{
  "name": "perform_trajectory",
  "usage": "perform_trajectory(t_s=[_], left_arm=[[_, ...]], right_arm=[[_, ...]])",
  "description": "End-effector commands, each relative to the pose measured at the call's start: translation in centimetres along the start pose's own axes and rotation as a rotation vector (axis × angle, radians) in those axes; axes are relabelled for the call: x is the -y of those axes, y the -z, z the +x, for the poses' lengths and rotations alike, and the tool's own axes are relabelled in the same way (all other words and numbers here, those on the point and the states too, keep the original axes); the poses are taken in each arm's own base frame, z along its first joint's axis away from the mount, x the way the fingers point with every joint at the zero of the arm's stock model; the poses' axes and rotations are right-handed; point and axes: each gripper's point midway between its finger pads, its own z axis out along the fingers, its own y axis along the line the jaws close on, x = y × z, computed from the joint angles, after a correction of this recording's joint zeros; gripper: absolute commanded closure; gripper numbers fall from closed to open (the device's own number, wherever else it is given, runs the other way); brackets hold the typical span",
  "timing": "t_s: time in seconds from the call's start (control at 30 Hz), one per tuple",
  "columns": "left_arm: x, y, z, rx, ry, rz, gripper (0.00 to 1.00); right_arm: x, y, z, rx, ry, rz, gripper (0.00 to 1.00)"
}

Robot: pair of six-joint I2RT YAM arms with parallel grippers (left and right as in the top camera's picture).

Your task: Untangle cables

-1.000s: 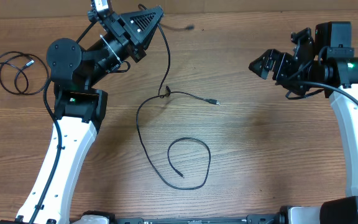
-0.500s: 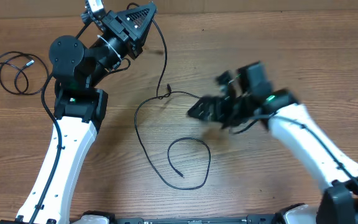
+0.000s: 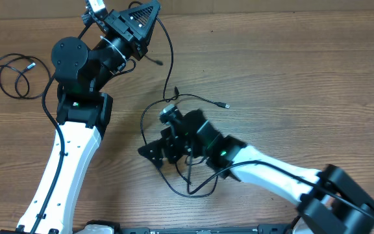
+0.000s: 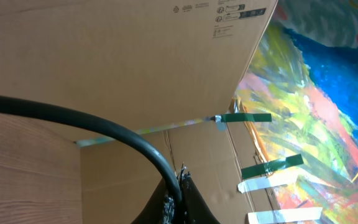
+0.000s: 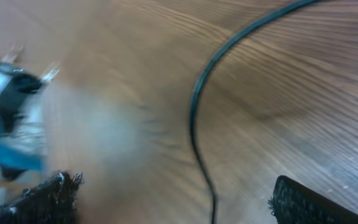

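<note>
Jaws spread wide, the black right gripper (image 3: 149, 151) has just swung in over the thin black cables (image 3: 172, 68) looped mid-way across the wooden table (image 3: 304, 78), one end pinched aloft in the clenched left gripper (image 3: 149, 16), so a second grab looks imminent.

Your R arm (image 3: 252, 162) swung in from far right to centre; fingers (image 3: 149, 151) now spread over the cables (image 3: 203, 99).

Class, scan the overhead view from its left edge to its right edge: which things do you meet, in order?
coiled cable → left arm's round joint → small plug end → right arm's elbow
</note>
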Motion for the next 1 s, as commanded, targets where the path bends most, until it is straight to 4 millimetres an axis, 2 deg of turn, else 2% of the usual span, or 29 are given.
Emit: perform_trajectory(t_s=[0.0, 0.13, 0.27, 0.33, 0.4, 0.43, 0.5, 0.63, 0.7, 0.8, 0.9, 0.97], left_arm=[[1.6, 0.3, -0.1, 0.012, -0.043, 0.030, 0.96], [1.6, 0.3, 0.1, 0.006, -0.034, 0.031, 0.96], [1.6, 0.3, 0.1, 0.003, -0.031, 0.030, 0.96], [1.6, 0.2, 0.0, 0.011, -0.031, 0.030, 0.96], [1.6, 0.3, -0.2, 0.020, -0.030, 0.030, 0.96], [1.6, 0.3, -0.3, 0.023, -0.026, 0.030, 0.96], [1.6, 0.3, -0.4, 0.031, -0.013, 0.030, 0.96], [2.1, 0.3, -1.2, 0.074, 0.034, 0.050, 0.96], [3.0, 0.5, -1.9, 0.110, 0.023, 0.084, 0.96], [4.0, 1.3, -3.4, 0.158, -0.010, 0.124, 0.96], [4.2, 2.3, -5.3, 0.200, -0.029, 0.125, 0.96], [4.1, 3.1, -6.6, 0.230, -0.040, 0.119, 0.96]], right_arm=[[4.7, -1.4, -0.5, 0.121, -0.070, 0.252, 0.00], [4.8, -2.8, -1.4, 0.182, -0.081, 0.216, 0.00], [2.8, -3.8, -1.9, 0.210, -0.168, 0.095, 0.02], [1.9, -4.4, -1.6, 0.207, -0.186, 0.059, 0.07], [1.2, -4.8, -1.0, 0.196, -0.195, 0.053, 0.20], [0.9, -4.9, -0.7, 0.189, -0.193, 0.047, 0.34], [0.3, -5.1, -0.3, 0.180, -0.187, 0.036, 0.49], [0.6, -5.2, 1.3, 0.100, -0.248, 0.035, 0.96], [2.3, -4.7, 2.6, 0.022, -0.288, 0.073, 0.96], [6.9, -2.4, 3.8, -0.058, -0.333, 0.215, 0.96], [12.7, 2.3, 4.4, -0.105, -0.386, 0.437, 0.96], [16.8, 6.7, 4.6, -0.103, -0.438, 0.635, 0.96]])
